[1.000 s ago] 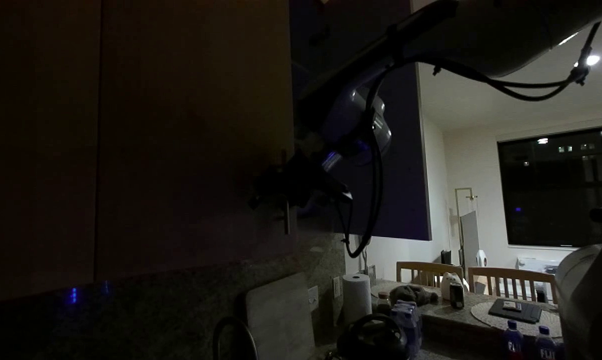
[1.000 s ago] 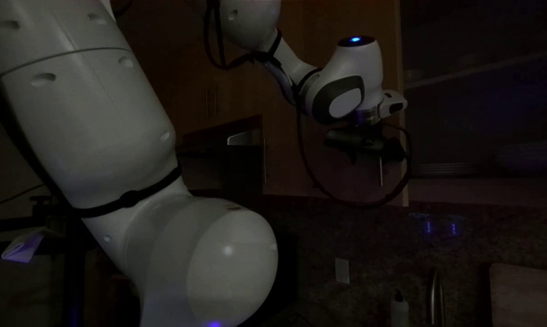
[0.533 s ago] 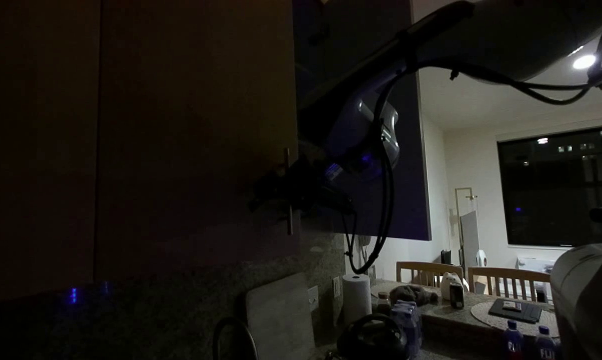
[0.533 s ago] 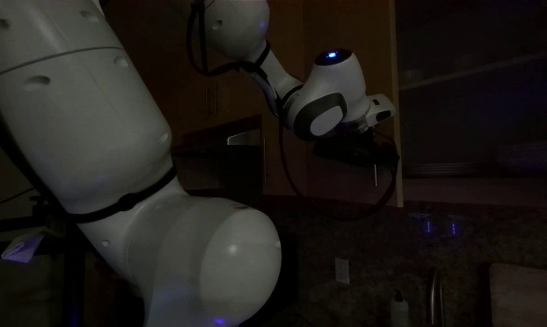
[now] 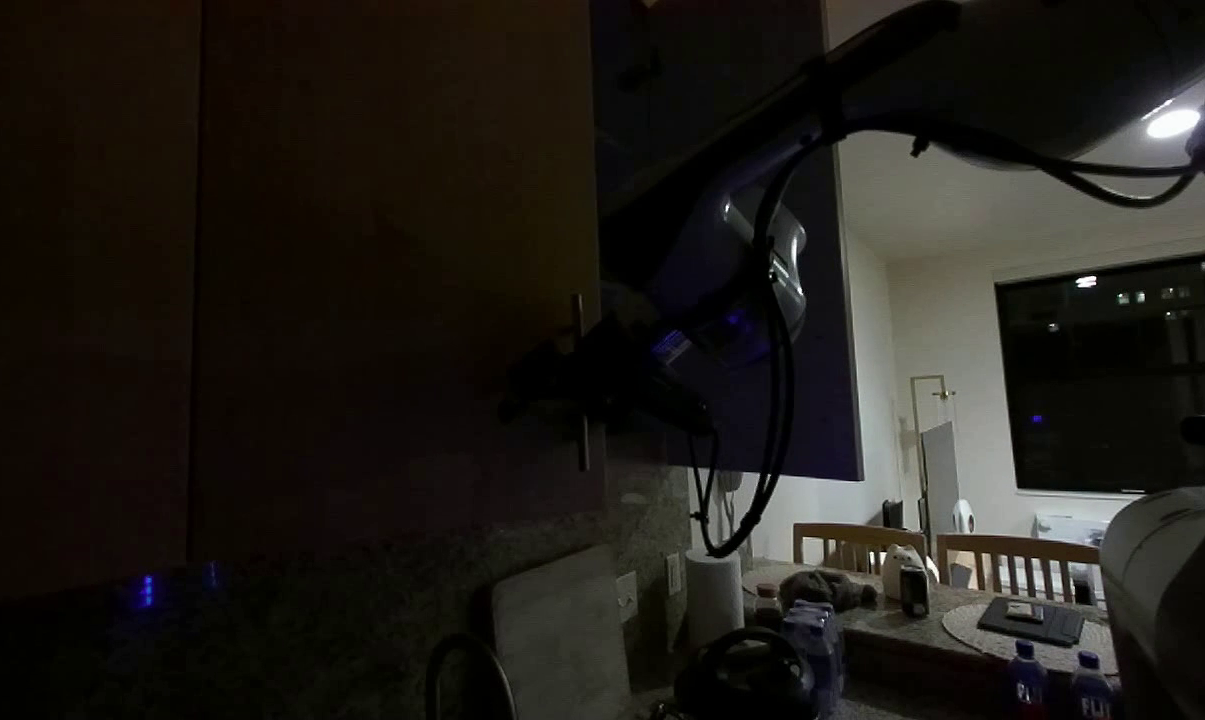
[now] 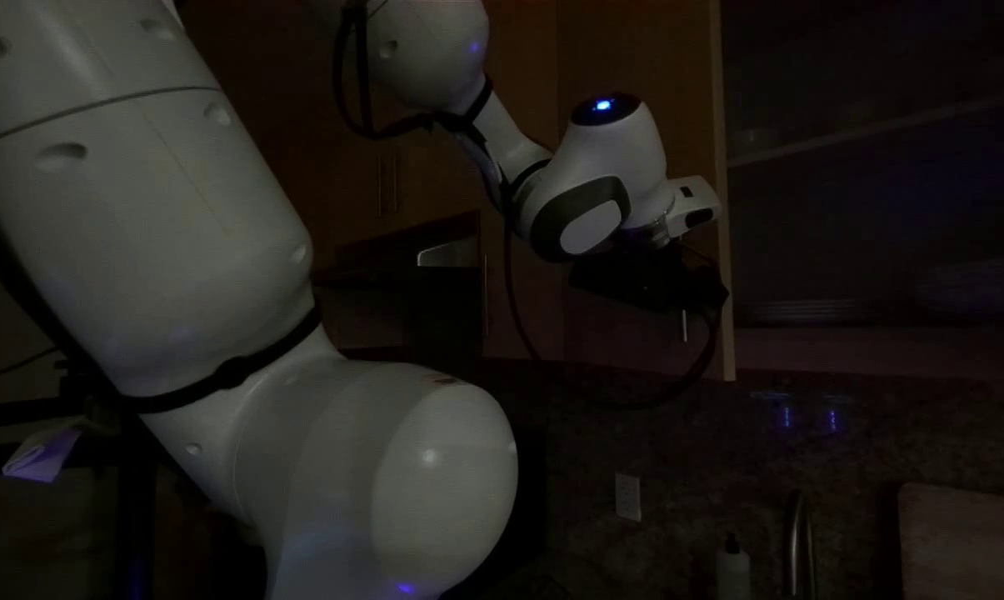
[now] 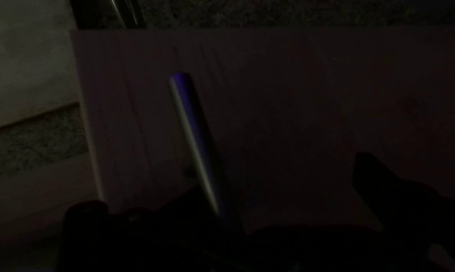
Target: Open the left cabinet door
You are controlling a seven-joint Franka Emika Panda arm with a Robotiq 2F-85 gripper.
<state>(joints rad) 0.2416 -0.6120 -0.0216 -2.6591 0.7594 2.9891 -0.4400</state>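
The left cabinet door is a tall dark-brown panel, seen in both exterior views (image 5: 392, 230) (image 6: 635, 50) and filling much of the wrist view (image 7: 287, 105). It stands ajar, with the cabinet interior showing past its free edge. Its slim silver bar handle (image 7: 193, 132) is near that edge; it also shows in both exterior views (image 5: 583, 445) (image 6: 684, 325). My gripper (image 7: 280, 177) is at the handle, fingers apart. The handle lies by the left finger, which appears to reach behind the bar; the right finger is well away from it. The gripper is very dark in both exterior views (image 5: 552, 378) (image 6: 701, 287).
A blue-grey door panel (image 5: 807, 400) hangs behind my arm. The cabinet interior has a shelf (image 6: 876, 129). Below are a cutting board (image 5: 562, 630), a faucet (image 6: 797, 542), a soap bottle (image 6: 733, 573) and a paper towel roll (image 5: 714, 595).
The door's free edge and handle have shifted slightly, right in one exterior view and left in the other, swinging wider. My hand has moved with them and tilted.
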